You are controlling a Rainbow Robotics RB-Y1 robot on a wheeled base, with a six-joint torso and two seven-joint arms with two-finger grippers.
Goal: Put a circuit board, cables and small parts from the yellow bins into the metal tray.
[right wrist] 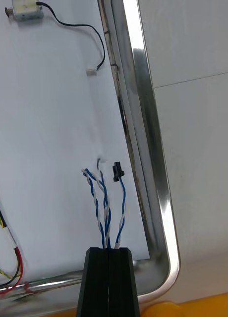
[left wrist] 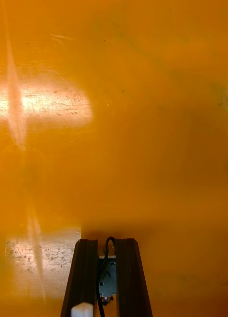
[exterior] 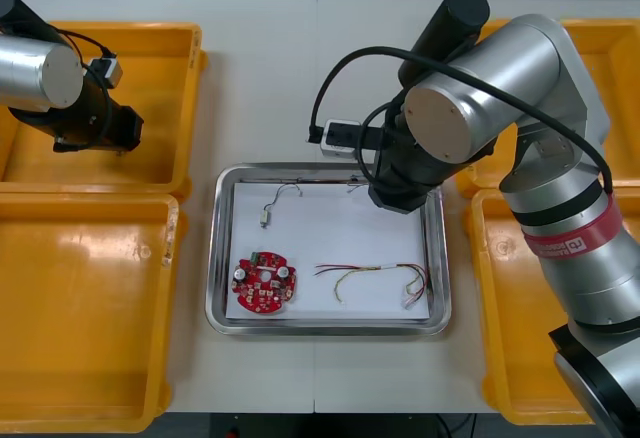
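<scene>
My right gripper [right wrist: 110, 250] is shut on a twisted blue and white cable [right wrist: 103, 208]. The cable's free ends hang over the white inside of the metal tray [right wrist: 143, 99], close to its rim. In the front view the right arm [exterior: 470, 108] covers the tray's far right corner. In the tray [exterior: 225, 258] lie a round red circuit board [exterior: 263, 283], a red and yellow cable [exterior: 375, 273] and a small metal part [exterior: 265, 220] with a black wire. Over the far left yellow bin [exterior: 160, 68], my left gripper [left wrist: 106, 245] is shut on another small metal part [left wrist: 108, 277] with a black wire.
A second yellow bin [exterior: 80, 308] sits near left, and two more stand at the right [exterior: 610, 58] [exterior: 500, 308]. The bin floor under the left gripper looks bare. Bare table [exterior: 270, 78] lies beyond the tray.
</scene>
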